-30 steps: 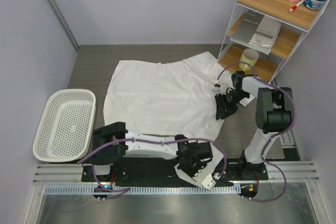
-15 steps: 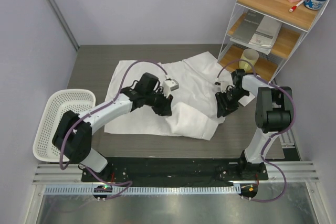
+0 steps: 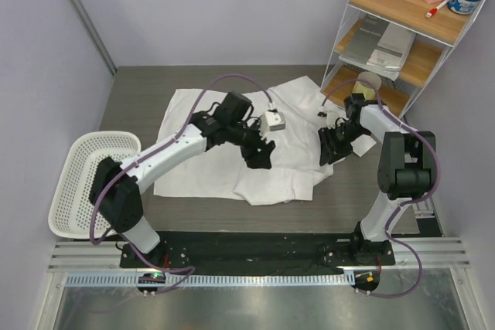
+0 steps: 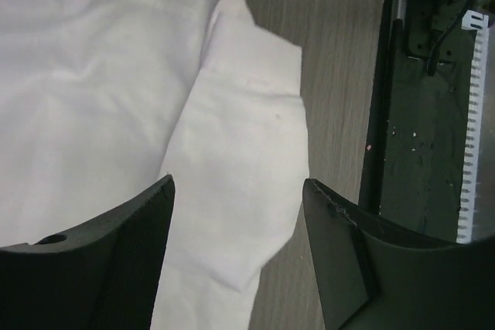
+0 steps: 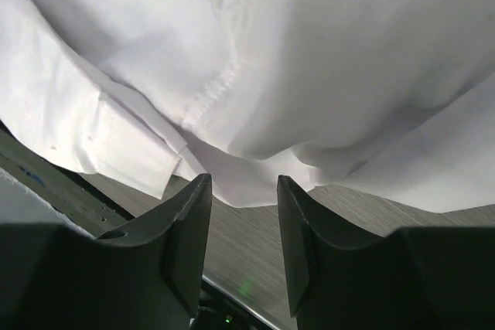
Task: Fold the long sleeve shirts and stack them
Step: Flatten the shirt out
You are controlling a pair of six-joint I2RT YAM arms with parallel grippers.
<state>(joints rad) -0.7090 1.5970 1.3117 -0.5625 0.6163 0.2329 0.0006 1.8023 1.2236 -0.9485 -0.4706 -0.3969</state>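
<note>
**Top external view.** The long sleeve shirt [image 3: 201, 175] lies spread on the grey table [image 3: 139, 98], its near right part doubled over into a folded flap. My left gripper [image 3: 261, 158] hangs over that flap. My right gripper [image 3: 331, 152] sits at the shirt's right edge. Only this view shows the white basket [image 3: 108, 135] at the left and the wire shelf [image 3: 349, 28] with booklets [image 3: 383, 44] at the right. From here I cannot read either pair of jaws.

**Left wrist view.** The left gripper [image 4: 237, 187] has its jaws wide apart and nothing between them. The shirt [image 4: 93, 75] lies below, and the flap's corner reaches onto bare table [image 4: 340, 75].

**Right wrist view.** The right gripper [image 5: 242, 183] has its jaws partly apart, with wood grain showing in the gap. The shirt [image 5: 348, 59] billows just ahead of the tips, a stitched hem visible. I see no cloth pinched.
</note>
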